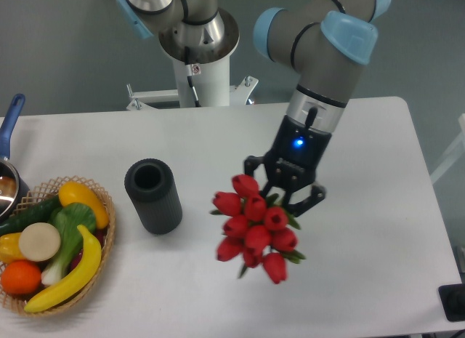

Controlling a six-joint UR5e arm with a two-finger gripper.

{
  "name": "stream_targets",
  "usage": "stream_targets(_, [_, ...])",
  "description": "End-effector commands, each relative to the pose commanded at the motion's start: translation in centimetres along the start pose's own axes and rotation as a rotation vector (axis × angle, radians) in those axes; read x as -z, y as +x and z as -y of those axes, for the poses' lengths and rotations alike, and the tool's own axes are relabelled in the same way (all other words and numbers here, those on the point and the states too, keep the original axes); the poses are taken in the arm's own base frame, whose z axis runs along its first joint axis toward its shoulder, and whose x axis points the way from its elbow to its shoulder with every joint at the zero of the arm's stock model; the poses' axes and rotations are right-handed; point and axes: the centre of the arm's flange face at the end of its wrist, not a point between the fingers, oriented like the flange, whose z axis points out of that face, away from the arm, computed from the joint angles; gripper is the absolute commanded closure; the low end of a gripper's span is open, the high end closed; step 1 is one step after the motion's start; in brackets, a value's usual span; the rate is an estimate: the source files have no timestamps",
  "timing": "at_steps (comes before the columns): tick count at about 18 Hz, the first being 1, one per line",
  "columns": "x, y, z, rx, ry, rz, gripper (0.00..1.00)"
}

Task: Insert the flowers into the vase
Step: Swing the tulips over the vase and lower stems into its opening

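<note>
The flowers [254, 229], a tight bunch of red tulip buds with green leaves, hang in the air over the middle of the table. My gripper [285, 184] is shut on their stems, which are hidden behind the buds and fingers. The buds point toward the camera and downward. The vase [153, 195], a dark ribbed cylinder with an open round mouth, stands upright on the table to the left of the bunch, about a hand's width from the nearest bud.
A wicker basket [102, 240] with a banana, an orange, a leafy green vegetable and other produce sits at the front left. A blue-handled pot [9, 145] shows at the left edge. A black object [452, 302] lies at the right front corner.
</note>
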Motion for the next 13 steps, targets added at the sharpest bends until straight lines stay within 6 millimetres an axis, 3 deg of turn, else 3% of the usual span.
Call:
stream_targets(5, [-1.6,3.9,1.6,-0.025,0.159,-0.143,1.00])
stream_targets(9, [-0.8,5.9,1.0,-0.020,0.281,-0.246,0.95])
stream_targets(13, [1.6,8.6,0.2,-0.012,0.365,-0.300,0.95])
